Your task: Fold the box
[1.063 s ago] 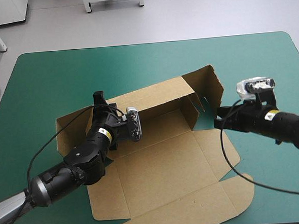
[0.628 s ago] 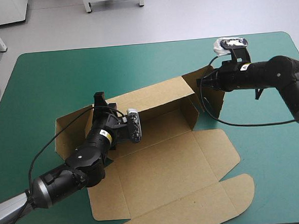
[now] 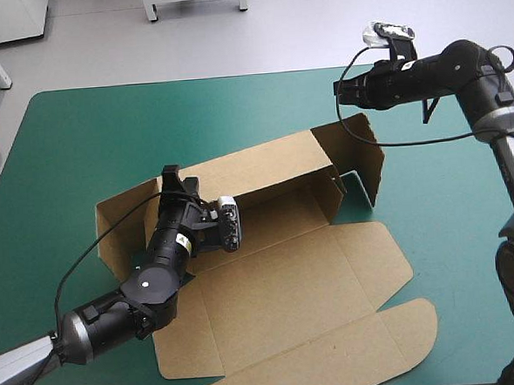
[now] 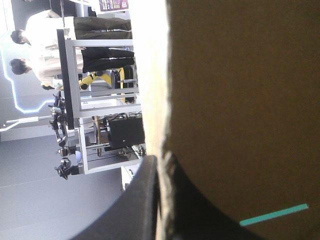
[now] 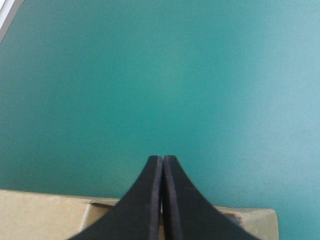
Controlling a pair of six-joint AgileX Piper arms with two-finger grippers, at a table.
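On the teal-green desk [image 3: 104,123], high view: the brown box [image 3: 280,278] sits mid-desk, rear wall and right end flap raised, lid flat toward the near edge; the left gripper [image 3: 170,175] is at the rear wall's left end, and the right gripper [image 3: 341,91] hangs above and beyond the right flap, apart from it. Left wrist view: the left gripper is clamped on a board edge of the box. Right wrist view: the right gripper is pressed together into a point, holding nothing, bare desk ahead, a box edge under it.
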